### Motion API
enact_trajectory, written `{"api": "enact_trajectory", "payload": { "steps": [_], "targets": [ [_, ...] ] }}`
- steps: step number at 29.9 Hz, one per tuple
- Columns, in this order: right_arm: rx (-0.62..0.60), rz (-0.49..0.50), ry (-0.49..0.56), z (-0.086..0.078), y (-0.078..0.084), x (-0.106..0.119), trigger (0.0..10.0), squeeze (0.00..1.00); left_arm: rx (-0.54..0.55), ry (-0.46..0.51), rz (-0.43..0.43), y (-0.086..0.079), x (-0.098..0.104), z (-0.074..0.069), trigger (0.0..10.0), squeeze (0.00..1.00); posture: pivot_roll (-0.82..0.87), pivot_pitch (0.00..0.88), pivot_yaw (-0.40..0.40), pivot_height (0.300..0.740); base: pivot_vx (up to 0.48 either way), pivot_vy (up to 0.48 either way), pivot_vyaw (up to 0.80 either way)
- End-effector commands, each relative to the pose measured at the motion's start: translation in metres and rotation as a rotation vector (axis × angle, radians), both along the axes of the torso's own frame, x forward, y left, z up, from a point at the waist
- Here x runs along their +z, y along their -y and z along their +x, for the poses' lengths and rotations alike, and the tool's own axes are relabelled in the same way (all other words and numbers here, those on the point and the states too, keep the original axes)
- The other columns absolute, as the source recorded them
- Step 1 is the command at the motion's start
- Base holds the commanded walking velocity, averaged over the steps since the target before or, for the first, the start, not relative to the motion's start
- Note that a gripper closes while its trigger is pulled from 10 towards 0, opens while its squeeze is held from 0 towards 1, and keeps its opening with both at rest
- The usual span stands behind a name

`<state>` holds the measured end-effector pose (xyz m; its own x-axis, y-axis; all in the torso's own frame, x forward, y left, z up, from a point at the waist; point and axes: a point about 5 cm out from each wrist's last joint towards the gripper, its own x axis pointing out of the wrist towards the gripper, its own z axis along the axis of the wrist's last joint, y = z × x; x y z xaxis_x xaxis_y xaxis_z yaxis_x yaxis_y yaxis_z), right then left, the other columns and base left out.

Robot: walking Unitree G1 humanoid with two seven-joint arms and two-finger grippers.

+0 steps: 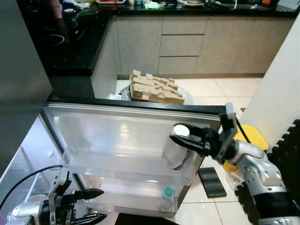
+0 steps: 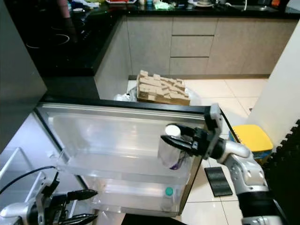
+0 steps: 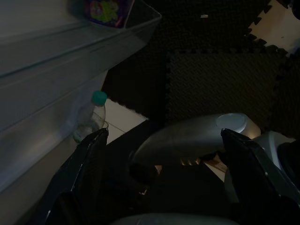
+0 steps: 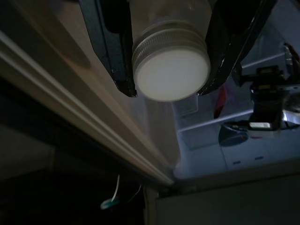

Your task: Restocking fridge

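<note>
The fridge door (image 1: 117,123) stands open in front of me with two clear shelves. My right gripper (image 1: 180,137) is shut on a clear bottle (image 1: 176,154) with a white cap (image 4: 171,70), which it holds tilted at the right end of the upper door shelf (image 1: 112,165). The black fingers (image 4: 110,42) clamp the bottle's neck from both sides. A small bottle with a teal cap (image 1: 167,198) stands in the lower door shelf (image 1: 126,200). My left gripper (image 1: 101,204) hangs open low at the left, beside the lower shelf, holding nothing.
A cardboard box of stacked pieces (image 1: 154,88) sits on the floor behind the door. A yellow object (image 1: 252,135) and a dark flat mat piece (image 1: 212,182) lie to the right. Black foam mats (image 1: 287,145) line the right edge. A dark counter with a cooktop (image 1: 70,40) is at the left.
</note>
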<state>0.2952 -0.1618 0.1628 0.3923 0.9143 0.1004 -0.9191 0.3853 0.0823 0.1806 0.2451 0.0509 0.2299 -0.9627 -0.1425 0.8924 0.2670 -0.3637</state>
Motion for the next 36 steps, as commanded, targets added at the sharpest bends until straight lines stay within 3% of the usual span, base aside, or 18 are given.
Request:
{"api": "enact_trajectory", "payload": {
  "steps": [1, 7, 10, 26, 36],
  "targets": [
    [-0.007, -0.016, 0.017, 0.005, -0.005, 0.002, 10.0, 0.0, -0.009, 0.008, 0.015, -0.006, 0.006, -0.001, 10.0, 0.0, 0.05, 0.0, -0.015, 0.74, 0.0, 0.0, 0.0],
    [0.006, -0.019, -0.014, 0.011, -0.026, -0.007, 10.0, 0.0, -0.021, 0.005, 0.004, -0.001, 0.006, -0.003, 10.0, 0.0, 0.05, 0.0, -0.017, 0.74, 0.0, 0.0, 0.0],
    [0.004, -0.023, -0.016, 0.011, -0.028, -0.008, 10.0, 0.0, -0.023, 0.005, 0.001, 0.0, 0.006, -0.004, 10.0, 0.0, 0.05, 0.0, -0.017, 0.74, 0.0, 0.0, 0.0],
    [-0.174, -0.041, 0.056, 0.035, -0.062, -0.012, 10.0, 0.0, -0.038, 0.006, -0.022, 0.009, 0.008, -0.004, 10.0, 0.0, 0.05, 0.0, -0.017, 0.74, 0.0, 0.0, 0.0],
    [-0.185, -0.003, 0.038, 0.035, -0.078, -0.017, 10.0, 0.0, -0.04, 0.003, -0.027, 0.012, 0.008, -0.005, 10.0, 0.0, 0.05, 0.0, -0.02, 0.74, 0.0, 0.0, 0.0]
  ]
}}
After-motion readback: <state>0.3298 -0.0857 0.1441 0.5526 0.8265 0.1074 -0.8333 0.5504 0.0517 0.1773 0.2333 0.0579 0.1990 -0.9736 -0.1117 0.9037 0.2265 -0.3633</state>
